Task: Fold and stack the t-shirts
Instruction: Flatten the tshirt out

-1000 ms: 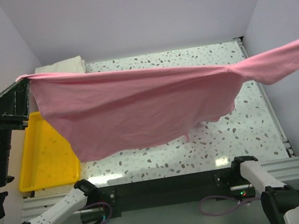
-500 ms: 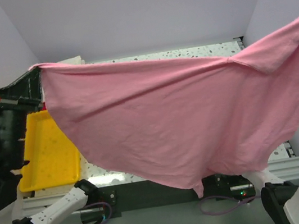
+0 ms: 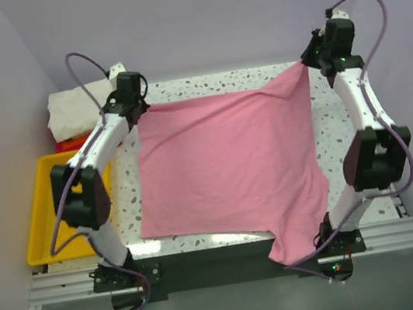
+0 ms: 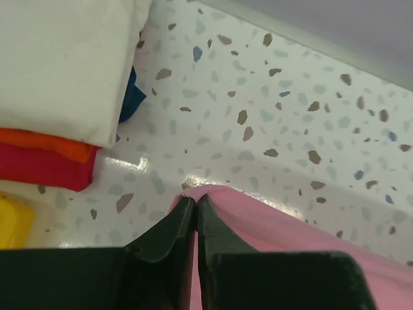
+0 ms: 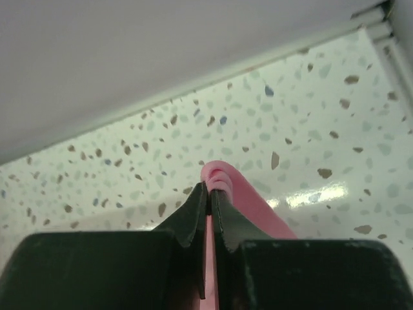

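Both far corners of the shirt [image 3: 227,163] sit clamped in my left pincer [image 4: 195,200] and right pincer [image 5: 209,188], the rest trailing toward me.

Speckled table [image 3: 219,84], plain walls [image 3: 208,13], perhaps lilac.

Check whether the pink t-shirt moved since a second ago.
Yes. The pink t-shirt dropped from mid-air onto the table, now clear of the yellow tray instead of overlapping it.

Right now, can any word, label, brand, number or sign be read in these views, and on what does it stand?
None: no lettering shows on the pink t-shirt, the folded t-shirts, the yellow tray or the speckled table.
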`<state>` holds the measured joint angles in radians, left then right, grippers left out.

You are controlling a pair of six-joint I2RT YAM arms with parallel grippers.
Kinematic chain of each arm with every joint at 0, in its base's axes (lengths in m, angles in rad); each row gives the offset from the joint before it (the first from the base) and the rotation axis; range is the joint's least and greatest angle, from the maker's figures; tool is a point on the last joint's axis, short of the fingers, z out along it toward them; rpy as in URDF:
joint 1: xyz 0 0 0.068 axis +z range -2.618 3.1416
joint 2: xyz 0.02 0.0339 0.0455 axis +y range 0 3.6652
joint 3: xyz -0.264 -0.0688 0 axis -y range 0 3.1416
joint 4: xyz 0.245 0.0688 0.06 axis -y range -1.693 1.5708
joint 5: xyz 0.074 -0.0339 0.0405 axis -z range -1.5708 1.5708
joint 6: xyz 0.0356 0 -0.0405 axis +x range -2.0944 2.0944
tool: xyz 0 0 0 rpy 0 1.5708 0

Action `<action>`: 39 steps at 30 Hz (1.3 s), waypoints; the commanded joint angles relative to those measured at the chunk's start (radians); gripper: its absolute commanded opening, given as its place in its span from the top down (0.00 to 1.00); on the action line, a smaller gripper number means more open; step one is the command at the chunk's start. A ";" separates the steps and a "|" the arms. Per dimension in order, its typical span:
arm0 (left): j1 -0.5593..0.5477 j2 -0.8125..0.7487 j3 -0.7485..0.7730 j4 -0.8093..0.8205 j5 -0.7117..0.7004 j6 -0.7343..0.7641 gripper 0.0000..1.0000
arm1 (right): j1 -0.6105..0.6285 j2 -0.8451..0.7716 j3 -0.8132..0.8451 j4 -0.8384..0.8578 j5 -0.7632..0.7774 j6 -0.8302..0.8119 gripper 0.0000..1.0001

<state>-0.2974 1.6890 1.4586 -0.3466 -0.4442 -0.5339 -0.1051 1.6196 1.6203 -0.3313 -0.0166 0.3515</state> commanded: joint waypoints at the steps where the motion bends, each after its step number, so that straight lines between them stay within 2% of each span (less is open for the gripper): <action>1: 0.059 0.219 0.196 0.005 0.134 -0.037 0.88 | 0.015 0.234 0.076 0.085 -0.091 0.000 0.94; 2: 0.063 0.269 0.247 -0.014 0.130 -0.029 0.75 | 0.016 0.296 0.123 0.054 -0.095 -0.006 0.85; 3: 0.064 0.347 0.337 -0.049 0.134 -0.026 0.51 | 0.019 0.363 0.233 -0.039 -0.121 -0.014 0.63; 4: 0.066 0.375 0.371 -0.054 0.145 -0.014 0.01 | 0.019 0.446 0.283 -0.079 -0.138 -0.019 0.52; 6: 0.066 0.393 0.404 -0.033 0.154 0.006 0.00 | 0.024 0.479 0.323 -0.089 -0.146 -0.020 0.04; 7: 0.066 0.384 0.396 -0.017 0.176 0.014 0.00 | 0.027 0.476 0.319 -0.084 -0.149 -0.022 0.01; 14: 0.064 0.236 0.186 0.078 0.251 0.002 0.00 | 0.045 0.360 0.184 -0.072 -0.158 -0.020 0.01; 19: 0.054 0.095 -0.059 0.115 0.317 -0.037 0.00 | 0.097 0.283 0.027 -0.106 -0.112 0.007 0.01; 24: -0.009 -0.069 -0.300 0.165 0.292 -0.058 0.00 | 0.151 0.270 -0.103 -0.071 -0.075 0.082 0.01; 30: -0.109 -0.155 -0.458 0.153 0.237 -0.080 0.00 | 0.188 0.370 -0.045 -0.133 -0.027 0.080 0.04; 35: -0.112 -0.172 -0.549 0.195 0.229 -0.083 0.00 | 0.196 0.416 -0.048 -0.129 0.009 0.095 0.13; 39: -0.112 -0.155 -0.580 0.207 0.231 -0.084 0.00 | 0.202 0.450 -0.042 -0.107 0.001 0.093 0.16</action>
<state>-0.4141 1.5425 0.9009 -0.2169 -0.1902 -0.5949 0.0872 2.0556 1.5349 -0.4591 -0.0410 0.4309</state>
